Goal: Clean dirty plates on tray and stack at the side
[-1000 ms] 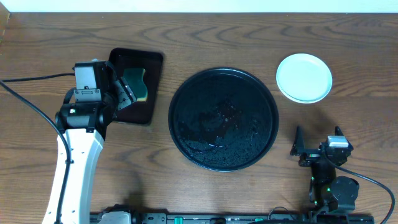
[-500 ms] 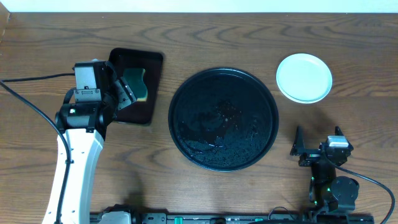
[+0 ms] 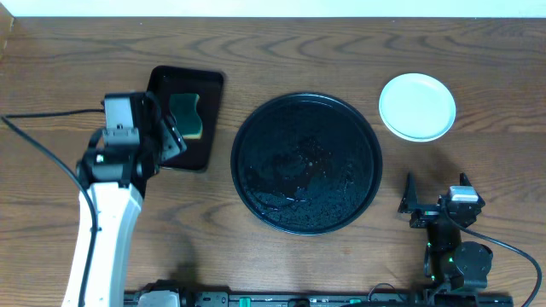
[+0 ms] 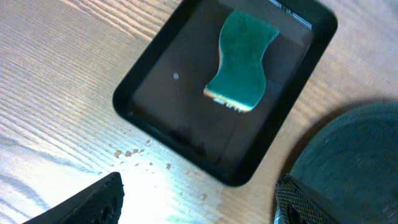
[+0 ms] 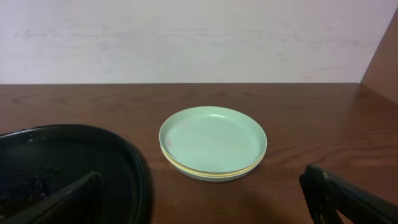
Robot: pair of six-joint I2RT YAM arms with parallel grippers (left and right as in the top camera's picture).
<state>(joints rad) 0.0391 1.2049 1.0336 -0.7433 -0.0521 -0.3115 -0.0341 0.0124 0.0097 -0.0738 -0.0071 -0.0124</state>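
Note:
The plates (image 3: pixel 417 106) sit in one stack on the table right of the large round black tray (image 3: pixel 306 162). In the right wrist view the stack (image 5: pixel 212 142) shows a mint plate on top and a pale yellow rim between whitish ones. The round tray holds no plate and looks wet. My left gripper (image 3: pixel 171 133) is open and empty beside the small rectangular tray; its fingers (image 4: pixel 199 202) frame bare wood. My right gripper (image 3: pixel 433 198) is open and empty near the front right, apart from the stack (image 5: pixel 205 199).
A small rectangular black tray (image 3: pixel 184 118) at the left holds a green sponge (image 3: pixel 186 114), also in the left wrist view (image 4: pixel 244 60). Crumbs (image 4: pixel 140 158) lie on the wood by that tray's near edge. A black cable (image 3: pixel 38 111) runs along the left.
My left arm has drawn back a little toward the front; its gripper stays open. The right arm, the plates and both trays have not moved.

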